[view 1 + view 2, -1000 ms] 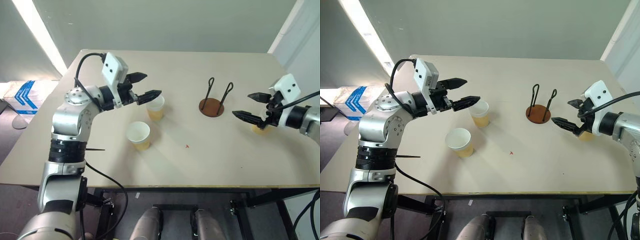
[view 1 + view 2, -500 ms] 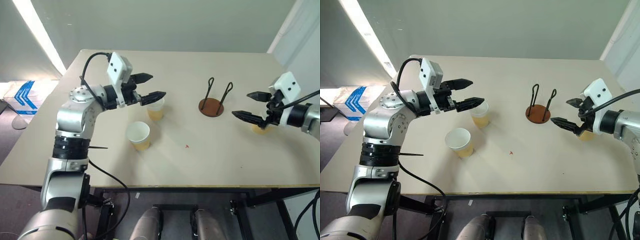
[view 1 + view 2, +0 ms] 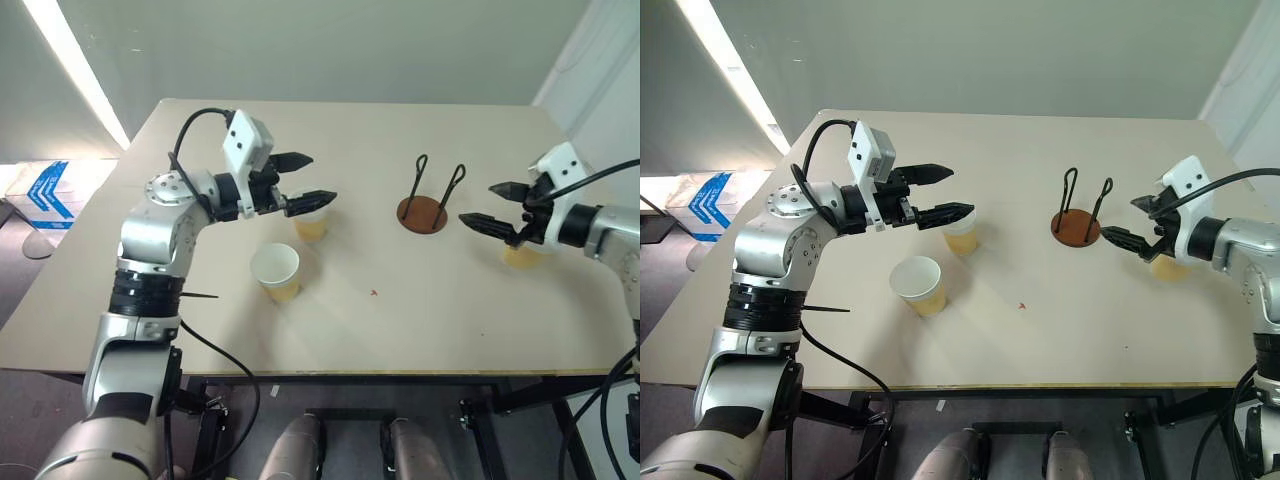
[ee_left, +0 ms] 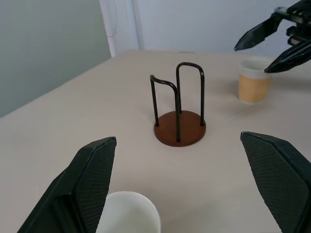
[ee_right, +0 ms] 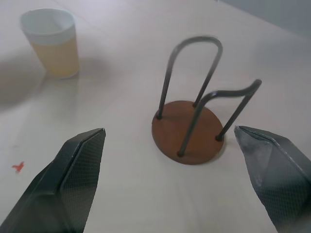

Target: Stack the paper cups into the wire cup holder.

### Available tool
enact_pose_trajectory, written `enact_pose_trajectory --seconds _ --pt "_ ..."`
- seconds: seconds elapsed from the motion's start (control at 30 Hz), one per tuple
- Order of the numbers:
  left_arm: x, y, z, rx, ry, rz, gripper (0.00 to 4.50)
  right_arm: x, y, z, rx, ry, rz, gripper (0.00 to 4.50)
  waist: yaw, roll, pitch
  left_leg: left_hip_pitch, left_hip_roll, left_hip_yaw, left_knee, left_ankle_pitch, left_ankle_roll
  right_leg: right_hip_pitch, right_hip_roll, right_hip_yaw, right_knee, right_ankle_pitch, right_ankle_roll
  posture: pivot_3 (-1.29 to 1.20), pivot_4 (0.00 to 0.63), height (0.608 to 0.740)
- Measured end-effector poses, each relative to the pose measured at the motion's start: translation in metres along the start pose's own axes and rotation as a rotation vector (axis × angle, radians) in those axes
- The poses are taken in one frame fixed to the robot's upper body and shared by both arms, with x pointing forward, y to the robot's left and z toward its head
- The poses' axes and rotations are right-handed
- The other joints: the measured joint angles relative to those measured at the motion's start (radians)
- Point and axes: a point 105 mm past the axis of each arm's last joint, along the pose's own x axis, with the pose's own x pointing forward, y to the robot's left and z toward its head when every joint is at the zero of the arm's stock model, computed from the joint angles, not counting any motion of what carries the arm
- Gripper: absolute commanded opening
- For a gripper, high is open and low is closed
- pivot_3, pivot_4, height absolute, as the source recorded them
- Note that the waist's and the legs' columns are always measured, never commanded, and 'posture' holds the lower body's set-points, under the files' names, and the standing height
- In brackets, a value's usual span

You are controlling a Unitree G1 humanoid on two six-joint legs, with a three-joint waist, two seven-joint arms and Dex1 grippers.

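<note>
Cups are all on the counter (image 3: 400, 330) and none are in the wire cup holder (image 3: 424, 212) yet, so nothing's stacked. Holder sits bare in the middle-right. One paper cup (image 3: 277, 271) is front-left, another cup (image 3: 311, 222) is just behind it with the left pincer (image 3: 308, 180) hovering right over its rim, and the third cup (image 3: 521, 257) is off to the right, partly tucked under the right pincer (image 3: 488, 208). Both pincers are spread wide with nothing in them (wrist views show the fingers far apart around empty air). My worry: these cups look light and thin-walled, so a hard squeeze could crush the wall, and a sideways bump from one finger could tip or skid a cup. Also both arms are angled toward the holder, so going in together risks knocking its thin loops or each other.
</note>
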Motion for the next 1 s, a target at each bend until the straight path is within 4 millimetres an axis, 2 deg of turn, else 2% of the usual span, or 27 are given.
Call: enact_pose_trajectory --seconds 0.23,0.47,0.67,0.97,1.0 --pt "0.0 0.0 0.0 0.001 0.0 -0.001 4.5 0.022 -0.004 0.006 0.064 -0.017 -0.02 4.5 0.0 0.0 0.0 0.0 0.0 0.0 0.0 0.0 0.0 0.0 0.0 0.0 0.0 0.0 -0.001 0.0 0.15 0.74" --pt "0.001 0.0 0.002 0.004 -0.002 -0.001 4.5 0.044 -0.009 -0.01 0.096 0.076 -0.044 4.5 0.003 0.0 0.0 -0.001 0.0 0.0 0.0 0.0 0.0 -0.001 0.0 0.0 0.0 0.001 -0.003 0.0 0.15 0.74" --pt "0.001 0.0 0.002 0.002 0.0 0.003 4.5 0.055 -0.016 -0.018 0.088 0.11 -0.067 4.5 0.003 0.0 0.0 -0.001 0.0 0.0 0.0 -0.001 -0.001 -0.002 0.0 0.0 0.0 0.002 -0.003 0.0 0.15 0.74" --pt "0.0 0.002 0.002 0.002 0.002 0.016 4.5 0.067 -0.015 -0.016 0.1 0.102 -0.062 4.5 0.004 0.0 0.0 -0.002 0.0 0.0 0.0 -0.001 -0.002 -0.003 0.0 -0.001 0.002 0.001 -0.004 0.0 0.15 0.74" --pt "0.0 0.002 0.002 0.002 0.002 0.018 4.5 0.067 -0.015 -0.016 0.099 0.101 -0.062 4.32 0.004 0.0 0.0 -0.002 0.0 0.0 0.0 -0.001 -0.002 -0.003 0.0 -0.001 0.002 0.001 -0.004 0.0 0.15 0.74"
